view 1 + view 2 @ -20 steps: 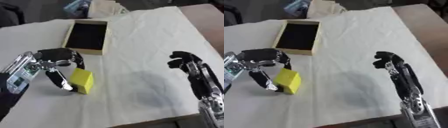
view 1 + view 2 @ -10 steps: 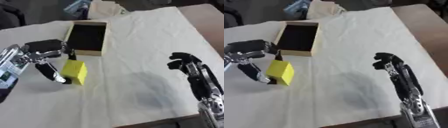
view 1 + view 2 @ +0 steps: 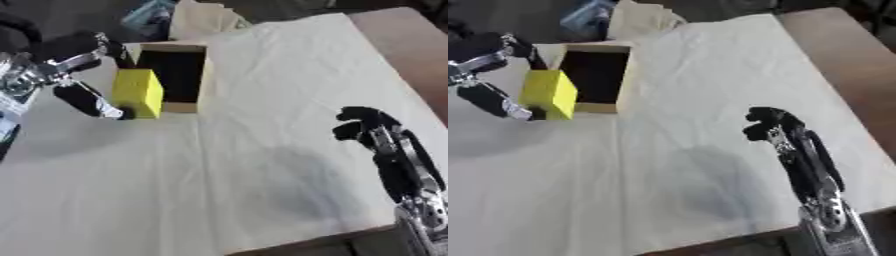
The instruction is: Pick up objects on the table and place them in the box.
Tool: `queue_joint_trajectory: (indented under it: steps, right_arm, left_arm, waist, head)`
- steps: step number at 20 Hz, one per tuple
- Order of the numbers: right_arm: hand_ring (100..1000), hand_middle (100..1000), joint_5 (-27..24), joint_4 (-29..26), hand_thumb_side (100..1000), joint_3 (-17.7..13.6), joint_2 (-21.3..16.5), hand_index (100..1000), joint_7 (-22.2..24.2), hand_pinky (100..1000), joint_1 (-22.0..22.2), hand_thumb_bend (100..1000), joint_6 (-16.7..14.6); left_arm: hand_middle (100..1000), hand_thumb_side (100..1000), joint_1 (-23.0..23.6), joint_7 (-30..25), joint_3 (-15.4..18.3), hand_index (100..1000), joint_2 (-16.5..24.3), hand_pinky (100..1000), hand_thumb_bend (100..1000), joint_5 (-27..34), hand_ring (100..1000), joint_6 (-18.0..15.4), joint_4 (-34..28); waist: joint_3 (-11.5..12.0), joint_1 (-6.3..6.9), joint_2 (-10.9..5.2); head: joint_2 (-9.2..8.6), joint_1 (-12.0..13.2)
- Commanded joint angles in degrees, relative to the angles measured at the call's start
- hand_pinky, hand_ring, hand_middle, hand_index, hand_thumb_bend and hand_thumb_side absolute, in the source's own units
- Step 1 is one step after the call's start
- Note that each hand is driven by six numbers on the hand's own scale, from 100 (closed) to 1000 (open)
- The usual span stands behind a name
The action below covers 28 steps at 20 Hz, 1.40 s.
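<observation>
A yellow block (image 3: 138,93) hangs above the table, pinched between the thumb and fingers of my left hand (image 3: 61,67). It is beside the near left corner of the open wooden box (image 3: 175,75), whose inside is black. My right hand (image 3: 385,145) stands at the lower right, fingers up and curled at the tips, holding nothing.
A white cloth (image 3: 262,130) covers the table. Crumpled pale paper or a bag (image 3: 203,20) lies just beyond the box. The brown table edge (image 3: 411,55) shows at the right. A bluish object (image 3: 150,14) sits at the far edge.
My left hand has lifted the yellow block and carried it away from me toward the box. The right hand has stayed where it was.
</observation>
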Motion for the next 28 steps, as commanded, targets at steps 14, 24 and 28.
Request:
queue_joint_trajectory:
  steps: [14, 24, 28]
  right_arm:
    - [641, 667, -0.50, -0.36, 846, 1.43, -0.29, 761, 1.84, 658, -1.23, 270, -0.17]
    - [641, 667, -0.41, -0.35, 847, 1.30, -0.33, 761, 1.82, 658, -1.37, 267, -0.14]
    - [641, 667, -0.37, -0.35, 849, 1.11, -0.43, 761, 1.70, 658, -1.41, 264, -0.16]
  left_arm:
    - [569, 341, -4.70, 12.34, 7.60, 718, -5.70, 793, 650, -13.47, 679, 4.07, 16.97]
    - [657, 460, -4.50, 15.55, 8.89, 819, -5.91, 818, 745, -13.20, 714, 4.69, 17.92]
    - [658, 501, -3.82, 15.40, 8.87, 819, -3.85, 824, 757, -8.48, 713, 4.61, 12.77]
  waist:
    - [-3.98, 0.75, -0.70]
    - [-4.18, 0.89, -0.50]
    - [-3.34, 0.84, -0.52]
  head:
    - [-0.60, 1.23]
    - [-0.65, 0.93]
    - [-0.84, 0.59]
